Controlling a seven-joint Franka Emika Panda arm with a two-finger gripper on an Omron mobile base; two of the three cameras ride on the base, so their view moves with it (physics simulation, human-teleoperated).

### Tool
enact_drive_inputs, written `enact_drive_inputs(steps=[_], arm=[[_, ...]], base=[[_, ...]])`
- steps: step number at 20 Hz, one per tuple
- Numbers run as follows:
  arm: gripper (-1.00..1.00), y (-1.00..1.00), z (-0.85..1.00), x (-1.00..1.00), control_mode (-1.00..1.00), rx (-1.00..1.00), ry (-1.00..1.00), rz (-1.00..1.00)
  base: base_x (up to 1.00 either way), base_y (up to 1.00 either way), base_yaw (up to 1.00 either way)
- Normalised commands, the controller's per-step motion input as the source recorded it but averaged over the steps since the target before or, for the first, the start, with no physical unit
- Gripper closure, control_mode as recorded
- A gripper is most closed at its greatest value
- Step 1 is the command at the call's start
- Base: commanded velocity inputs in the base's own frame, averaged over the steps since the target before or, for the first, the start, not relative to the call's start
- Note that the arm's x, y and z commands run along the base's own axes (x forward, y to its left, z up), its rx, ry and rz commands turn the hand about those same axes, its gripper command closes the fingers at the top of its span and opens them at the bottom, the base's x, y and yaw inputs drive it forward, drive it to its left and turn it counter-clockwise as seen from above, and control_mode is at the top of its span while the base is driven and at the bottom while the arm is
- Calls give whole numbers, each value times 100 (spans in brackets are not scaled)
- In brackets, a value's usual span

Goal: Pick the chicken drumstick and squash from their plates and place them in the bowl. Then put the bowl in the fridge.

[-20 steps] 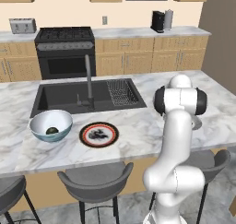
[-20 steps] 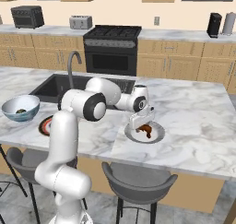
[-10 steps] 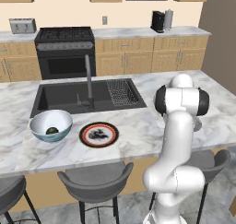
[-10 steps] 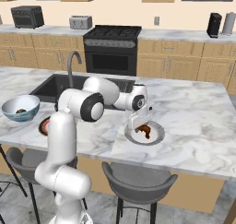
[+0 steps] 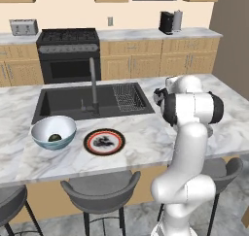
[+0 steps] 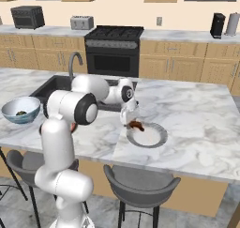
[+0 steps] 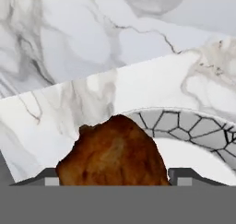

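My gripper [image 6: 131,122] points down over the left rim of the light grey plate [image 6: 150,137] and is shut on the chicken drumstick [image 6: 136,125]. In the hand view the glossy brown drumstick [image 7: 113,156] fills the gap between both fingertips [image 7: 182,176], with the grey plate [image 7: 193,126] just beyond. The bowl [image 5: 53,131] stands at the counter's left with the dark green squash [image 5: 55,137] inside it. Next to it lies the red-rimmed plate [image 5: 103,142]. The fridge is out of view.
A dark sink [image 5: 73,102] with a tall faucet [image 5: 92,84] and a dish rack [image 5: 127,96] lies behind the bowl and plate. Bar stools [image 6: 140,185] stand under the counter's front edge. A stove [image 6: 112,49] and cabinets line the back wall.
The jaws have narrowed onto the drumstick. The meat has shifted from the grey plate's middle toward its left rim and sits slightly higher.
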Motion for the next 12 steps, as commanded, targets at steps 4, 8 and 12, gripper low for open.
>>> enact_drive_inputs(steps=[4, 8, 12], arm=[[100, 63, 41, -17, -100, 0, 13, 36], [100, 65, 40, -21, -100, 0, 11, 28], [100, 59, 43, -31, -100, 4, 6, 9]], base=[[0, 0, 0], [0, 0, 0], [0, 0, 0]])
